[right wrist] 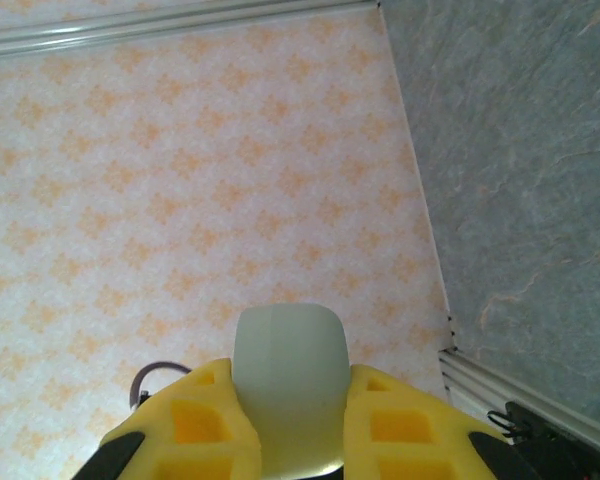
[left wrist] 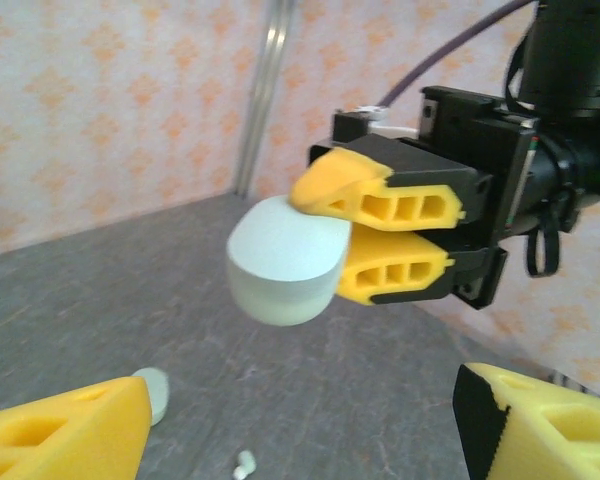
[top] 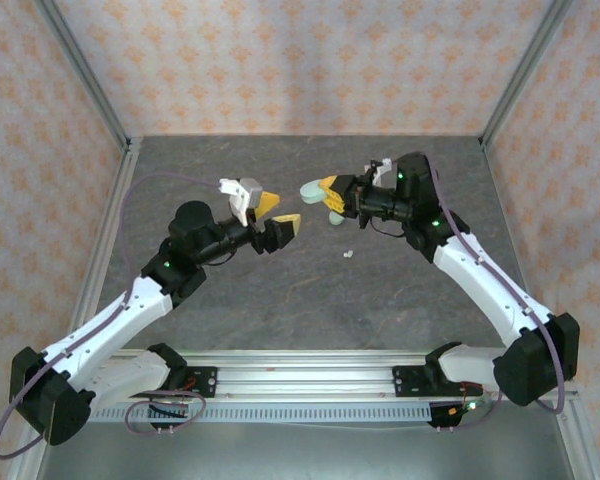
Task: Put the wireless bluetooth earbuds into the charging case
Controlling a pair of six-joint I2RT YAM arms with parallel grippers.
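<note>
Overhead: the right claw [top: 328, 192] pinches a pale mint oval case [top: 311, 190] up off the counter [top: 280, 290]. The left claw [top: 285, 213] faces it, near but apart.
Left claw: spread wide, with nothing between its yellow fingers.
Earbud: one tiny whitish earbud [top: 348, 254] lies on the counter, nearer the arm bases than both claws and clear of both.
Left wrist view: the case's blunt rounded end juts out past the right claw's fingertips, one finger above it and one below. From overhead the jutting end can also be made out.
Round piece: a small pale round piece [left wrist: 153, 395] sits on the counter, partly hidden by a left finger. I cannot tell what it is.
Right wrist view: the case sits squeezed between two yellow fingers. A patterned wall [right wrist: 180, 180] is behind it and the grey counter is to the right.
</note>
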